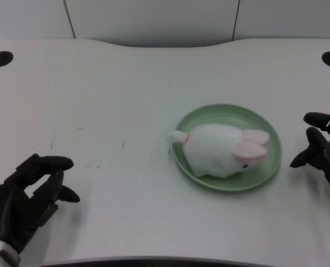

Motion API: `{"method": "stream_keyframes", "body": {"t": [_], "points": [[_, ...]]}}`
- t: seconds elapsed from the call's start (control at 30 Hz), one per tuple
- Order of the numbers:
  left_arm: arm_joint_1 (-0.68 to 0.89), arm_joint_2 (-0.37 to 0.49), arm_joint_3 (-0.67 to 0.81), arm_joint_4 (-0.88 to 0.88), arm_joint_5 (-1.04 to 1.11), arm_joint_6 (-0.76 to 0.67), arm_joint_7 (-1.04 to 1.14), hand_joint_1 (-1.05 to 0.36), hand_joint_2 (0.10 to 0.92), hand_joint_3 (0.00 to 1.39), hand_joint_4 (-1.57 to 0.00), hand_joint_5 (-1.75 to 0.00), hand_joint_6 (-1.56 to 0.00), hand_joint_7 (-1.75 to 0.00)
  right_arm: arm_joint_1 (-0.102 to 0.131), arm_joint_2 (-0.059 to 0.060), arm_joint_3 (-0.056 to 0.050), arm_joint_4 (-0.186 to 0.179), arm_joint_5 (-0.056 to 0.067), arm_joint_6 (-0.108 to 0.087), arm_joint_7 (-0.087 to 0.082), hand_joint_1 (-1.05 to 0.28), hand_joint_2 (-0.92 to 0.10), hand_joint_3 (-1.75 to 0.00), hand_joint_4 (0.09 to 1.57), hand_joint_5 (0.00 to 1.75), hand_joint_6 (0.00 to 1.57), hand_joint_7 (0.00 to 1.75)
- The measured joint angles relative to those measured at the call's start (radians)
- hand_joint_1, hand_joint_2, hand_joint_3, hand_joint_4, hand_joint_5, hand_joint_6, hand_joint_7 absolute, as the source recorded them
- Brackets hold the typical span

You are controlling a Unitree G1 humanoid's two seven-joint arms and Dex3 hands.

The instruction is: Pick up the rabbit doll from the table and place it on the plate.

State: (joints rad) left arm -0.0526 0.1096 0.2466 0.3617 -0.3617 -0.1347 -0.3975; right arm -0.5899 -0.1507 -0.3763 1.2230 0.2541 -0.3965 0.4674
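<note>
Bare counter point(126, 83) stretched wide between the near left edge and the green plate point(267, 167) at centre right. The white rabbit doll point(220, 150) lay on the plate, its tail past the left rim. The left robot hand point(25, 200) hovered near left, fingers apart, holding nothing.

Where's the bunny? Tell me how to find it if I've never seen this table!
Look at the white table, then find the round green plate a bit right of the middle. The rabbit doll lies on that plate, its tail poking over the left rim. It is the only fluffy white thing, with pink ears; the black left hand sits far off, holding nothing.
</note>
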Motion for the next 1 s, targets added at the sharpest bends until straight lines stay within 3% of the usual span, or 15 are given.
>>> {"method": "stream_keyframes", "body": {"t": [0.67, 1.0], "points": [[-0.016, 0.0, 0.0, 0.013, 0.005, 0.001, 0.0, -0.55, 0.921, 0.44, -0.51, -1.67, -0.5, -1.17, -0.002, 0.0, 0.007, 0.002, -0.007, -0.007, -0.007, -0.47, -0.92, -0.28, 0.88, 1.44, 0.75, 1.19], [-0.017, 0.0, 0.0, 0.033, 0.005, -0.015, -0.002, -0.55, 0.921, 0.43, -0.51, -1.67, -0.49, -1.18, -0.002, 0.0, -0.002, 0.005, 0.0, -0.007, 0.008, -0.49, -0.92, -0.27, 0.87, 1.41, 0.75, 1.15]]}}
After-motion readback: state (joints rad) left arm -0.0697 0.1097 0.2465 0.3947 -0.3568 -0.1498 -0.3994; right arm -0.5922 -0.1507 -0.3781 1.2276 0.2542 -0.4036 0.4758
